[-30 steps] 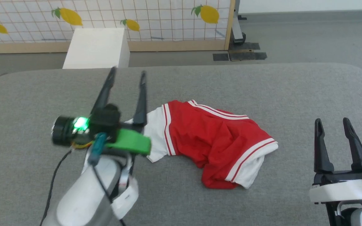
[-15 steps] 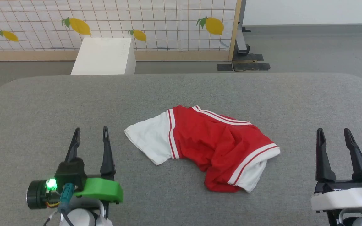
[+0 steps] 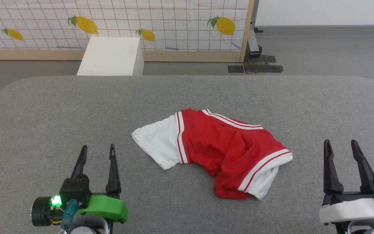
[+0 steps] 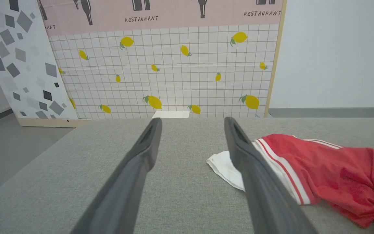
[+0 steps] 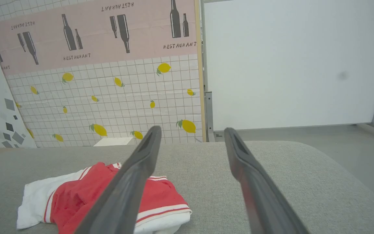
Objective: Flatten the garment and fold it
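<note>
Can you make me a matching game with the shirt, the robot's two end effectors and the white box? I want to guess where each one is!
Things:
1. garment
2. left end effector
3. right end effector
4. white box

Places:
A. lower right of the head view, open
B. beyond the far edge of the grey table
C. crumpled in the middle of the table
D. lower left of the head view, open

Pairs: 1-C, 2-D, 3-A, 4-B

Garment [image 3: 219, 149] on the middle of the worktop [image 3: 44, 110], left hand [image 3: 96, 152] near its left, right hand [image 3: 341, 148] well apart at right, box [image 3: 110, 57] behind the worktop.
</note>
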Available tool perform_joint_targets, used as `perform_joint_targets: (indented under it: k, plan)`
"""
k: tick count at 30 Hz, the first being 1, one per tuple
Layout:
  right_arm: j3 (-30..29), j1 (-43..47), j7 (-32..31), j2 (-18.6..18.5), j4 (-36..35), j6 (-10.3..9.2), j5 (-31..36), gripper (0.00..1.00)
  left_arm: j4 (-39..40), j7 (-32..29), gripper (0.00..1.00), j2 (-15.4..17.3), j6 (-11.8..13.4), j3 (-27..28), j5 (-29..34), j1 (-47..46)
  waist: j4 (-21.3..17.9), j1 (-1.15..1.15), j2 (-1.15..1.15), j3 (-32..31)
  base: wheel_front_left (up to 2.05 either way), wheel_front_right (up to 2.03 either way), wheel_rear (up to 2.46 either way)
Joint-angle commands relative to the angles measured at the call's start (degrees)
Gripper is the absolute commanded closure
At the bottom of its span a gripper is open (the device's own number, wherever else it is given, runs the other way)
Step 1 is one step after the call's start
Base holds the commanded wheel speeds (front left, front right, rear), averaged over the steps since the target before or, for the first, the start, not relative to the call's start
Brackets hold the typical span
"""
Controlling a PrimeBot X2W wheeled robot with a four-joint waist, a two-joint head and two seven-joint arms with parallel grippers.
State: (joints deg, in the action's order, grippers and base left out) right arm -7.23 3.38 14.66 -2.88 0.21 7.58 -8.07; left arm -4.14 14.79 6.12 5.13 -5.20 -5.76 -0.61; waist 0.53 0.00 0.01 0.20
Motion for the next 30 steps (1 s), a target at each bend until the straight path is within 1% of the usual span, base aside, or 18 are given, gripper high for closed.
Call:
perform_joint_targets:
  k: [1, 9, 16, 20, 22, 26, 28, 30]
  plan:
    - [0.09, 0.54, 0.34, 0.01, 0.17, -0.09, -0.16, 0.0, -0.18, 0.2, 0.0, -0.46, -0.53, 0.24, 0.63, 0.93, -0.01, 0.0, -0.01, 0.05, 0.0, 0.0, 0.0]
    - [0.37, 0.52, 0.34, 0.01, 0.19, -0.09, -0.08, 0.0, -0.79, 0.2, 0.0, -1.63, -2.45, 1.77, 1.79, 1.14, -0.1, 0.0, -0.01, -0.09, 0.0, 0.0, 0.0]
    - [0.55, 0.59, 0.34, 0.01, 0.29, -0.09, -0.24, 0.0, -1.17, 0.2, 0.0, -2.09, -3.56, 2.96, 2.38, 1.0, -0.27, 0.0, -0.01, -0.28, 0.0, 0.0, 0.0]
    - [0.63, 0.41, 0.34, 0.01, 0.37, -0.09, -0.28, 0.0, -1.93, 0.2, 0.0, -2.06, -4.35, 4.03, 2.41, -0.73, -0.58, 0.0, -0.01, -0.34, 0.0, 0.0, 0.0]
    - [0.61, 0.07, 0.34, 0.01, 0.25, -0.09, -0.18, 0.0, -2.26, 0.2, 0.0, -1.89, -5.27, 4.71, 2.04, -3.25, -0.65, 0.0, -0.01, -0.03, 0.0, 0.0, 0.0]
    - [0.49, -0.74, 0.34, 0.01, -0.02, -0.09, 0.05, 0.0, -5.4, 0.2, 0.0, -0.16, -8.05, 4.23, 2.6, -11.03, -0.71, 0.0, -0.01, 0.88, 0.0, 0.0, 0.0]
    - [0.6, -0.97, 0.34, 0.01, -0.2, -0.09, 0.16, 0.0, -10.52, 0.19, 0.0, 1.0, -9.47, 3.21, 2.71, -15.67, -0.86, 0.0, -0.01, 1.38, 0.0, 0.0, 0.0]
    - [0.83, -1.21, 0.34, 0.01, -0.36, -0.09, 0.23, 0.0, -15.72, -1.75, 0.0, 1.93, -10.64, 2.07, 2.29, -21.04, -1.16, 0.0, -0.01, 2.09, 0.0, 0.0, 0.0]
